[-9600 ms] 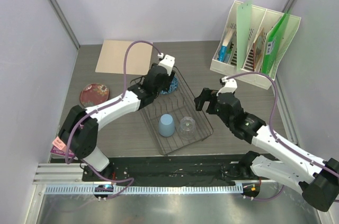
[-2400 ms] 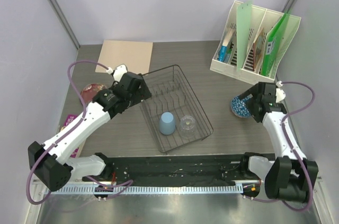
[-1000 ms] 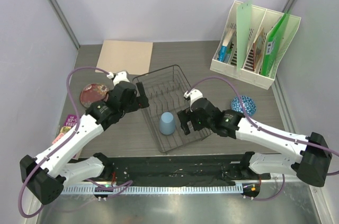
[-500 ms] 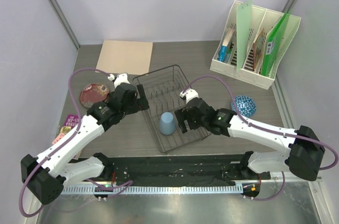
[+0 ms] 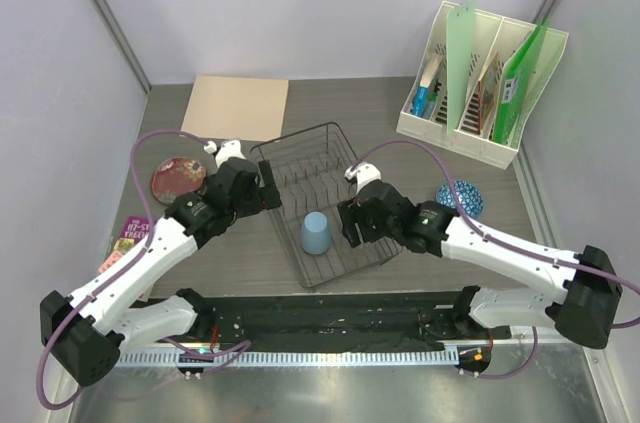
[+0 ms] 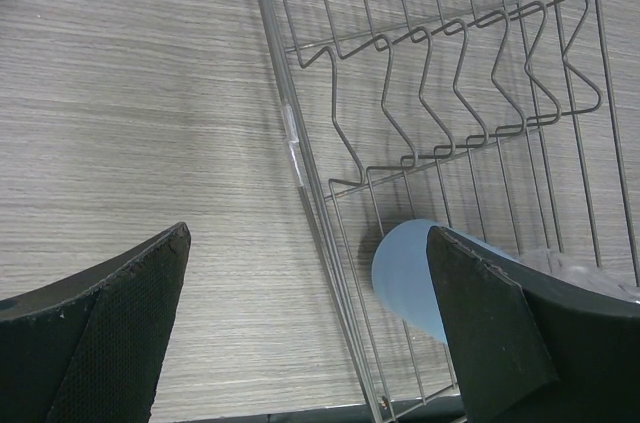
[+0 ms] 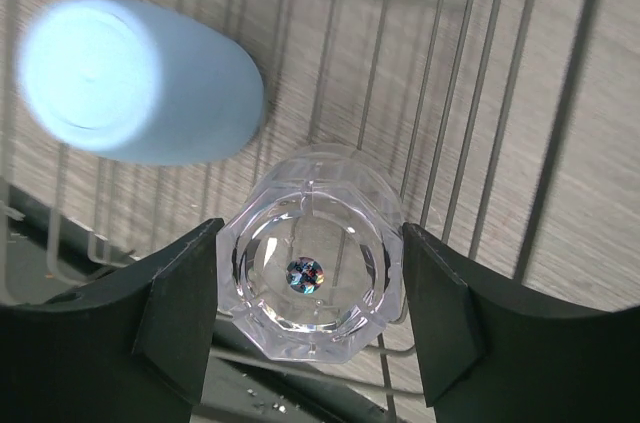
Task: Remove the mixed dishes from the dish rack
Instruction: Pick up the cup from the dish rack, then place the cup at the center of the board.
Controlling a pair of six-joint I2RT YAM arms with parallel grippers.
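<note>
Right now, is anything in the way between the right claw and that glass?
Nothing visible. The right gripper has its fingers on either side of the glass, with no wire or dish between; whether they touch it I cannot tell. The blue cup is beside the glass, outside the fingers.

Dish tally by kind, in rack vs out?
Red plate: 1, out
Patterned bowl: 1, out
Light blue cup: 1, in the dish rack
Glass tumbler: 1, in the rack
Total: 4
</note>
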